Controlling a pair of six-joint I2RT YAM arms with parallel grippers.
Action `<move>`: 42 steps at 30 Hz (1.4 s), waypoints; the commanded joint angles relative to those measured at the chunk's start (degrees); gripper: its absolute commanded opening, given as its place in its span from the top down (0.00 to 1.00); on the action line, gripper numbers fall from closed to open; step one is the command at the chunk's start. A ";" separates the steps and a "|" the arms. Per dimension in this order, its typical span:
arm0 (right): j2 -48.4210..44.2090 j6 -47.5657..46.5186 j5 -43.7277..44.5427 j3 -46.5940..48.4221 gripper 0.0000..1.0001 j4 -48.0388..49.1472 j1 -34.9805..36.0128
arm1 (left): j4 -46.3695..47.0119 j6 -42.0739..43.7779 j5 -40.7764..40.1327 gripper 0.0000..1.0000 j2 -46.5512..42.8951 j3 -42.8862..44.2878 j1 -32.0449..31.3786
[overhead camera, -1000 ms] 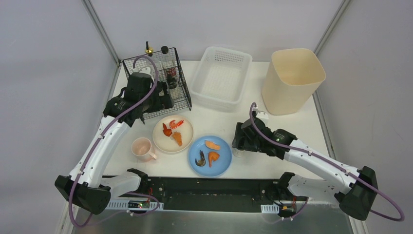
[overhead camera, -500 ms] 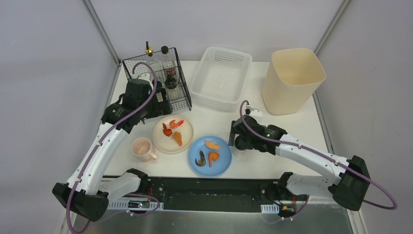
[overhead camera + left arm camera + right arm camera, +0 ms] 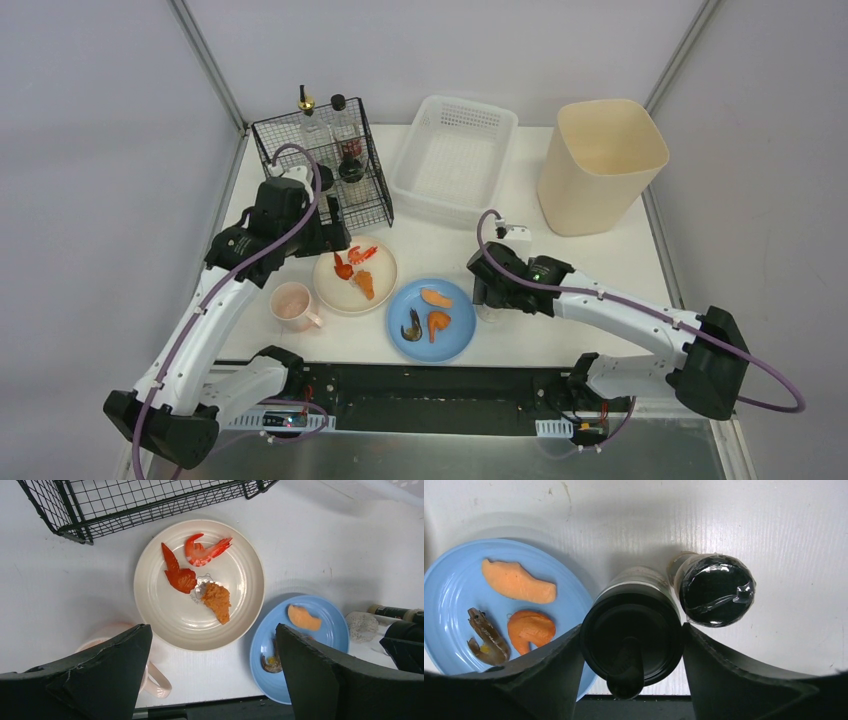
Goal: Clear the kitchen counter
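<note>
The white kitchen counter [image 3: 600, 260] holds a cream plate [image 3: 377, 292] with shrimp and fried pieces, a blue plate [image 3: 452, 342] with food scraps and a pink mug [image 3: 293, 305]. My right gripper [image 3: 487, 295] is beside the blue plate. In the right wrist view it [image 3: 631, 630] is closing on a black-lidded bottle [image 3: 631, 625], a finger on each side of the lid. A second black-capped bottle [image 3: 716, 590] stands right against it. My left gripper [image 3: 325, 235] is open and empty, above the cream plate [image 3: 170, 615] in the left wrist view.
A black wire rack [image 3: 320, 170] with bottles stands at the back left. A white perforated basket [image 3: 455, 160] is at the back middle and a tall cream bin [image 3: 600, 165] at the back right. The mug [image 3: 150, 680] sits by my left finger.
My right gripper is still at the bottles beside the blue plate and stands around one. My left gripper has drawn back from the wire rack toward the cream plate.
</note>
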 commanded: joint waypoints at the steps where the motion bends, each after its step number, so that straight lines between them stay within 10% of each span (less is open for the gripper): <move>1: 1.13 1.04 2.31 3.30 0.33 -1.66 0.37 | -0.82 0.96 0.65 0.01 -1.92 -0.63 -0.37; 11: 2.53 0.22 1.37 7.80 0.69 -1.43 0.65 | -1.15 1.60 1.05 0.01 -3.70 -2.27 -0.30; 42: 30.53 -18.92 -0.50 57.65 0.71 5.04 2.22 | -1.40 -4.93 -17.01 0.01 -15.65 -6.88 -0.21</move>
